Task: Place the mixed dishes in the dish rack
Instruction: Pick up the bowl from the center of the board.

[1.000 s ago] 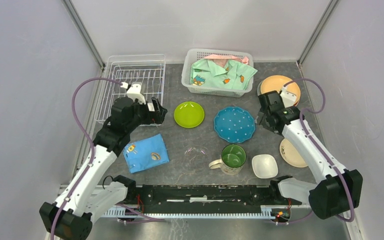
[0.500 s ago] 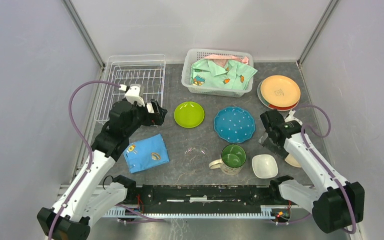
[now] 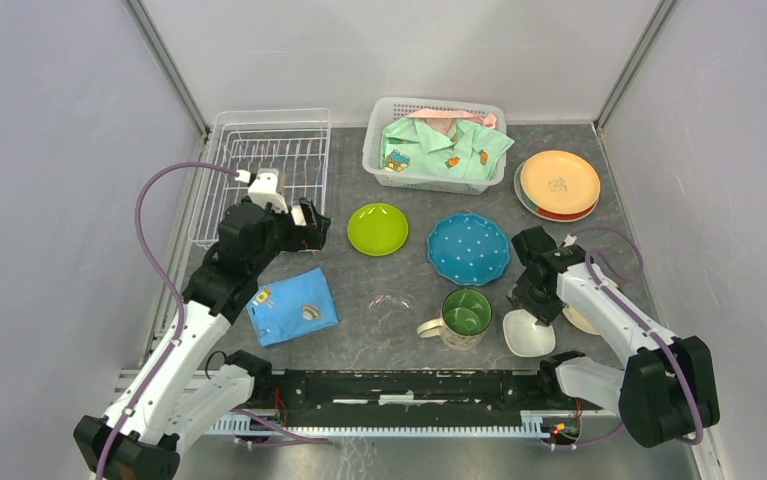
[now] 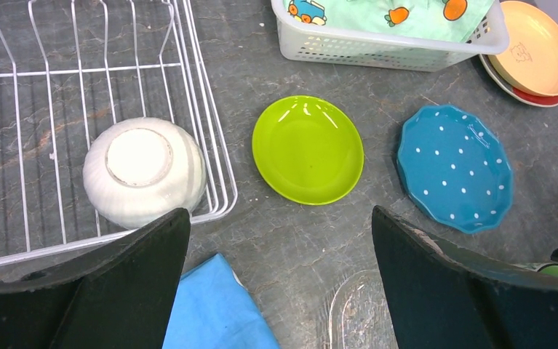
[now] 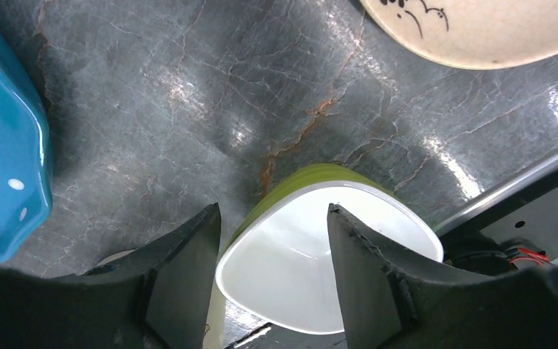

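From above, the left pincer hangs empty, its jaws spread wide, over the near right corner of the dish rack. To its right lie the lime-green plate and, farther right, the blue dotted plate. A folded blue cloth lies on its near side. The right pincer points down at the far edge of a squarish white bowl. The green-lined mug stands to its left. The cream plate shows partly from under the arm on its right. Well beyond it, an orange plate is stacked on a red plate. The latticed basket at the back holds green clothing.

The left wrist view has one ribbed white bowl upside down inside the rack, ahead and left of the wide-open jaws. The lime-green plate lies straight ahead of them.

The right wrist view has the squarish bowl white inside and olive green outside. The jaws stand apart astride its rim: one finger is outside the wall and the other is over the white hollow. They are not pressed onto it.
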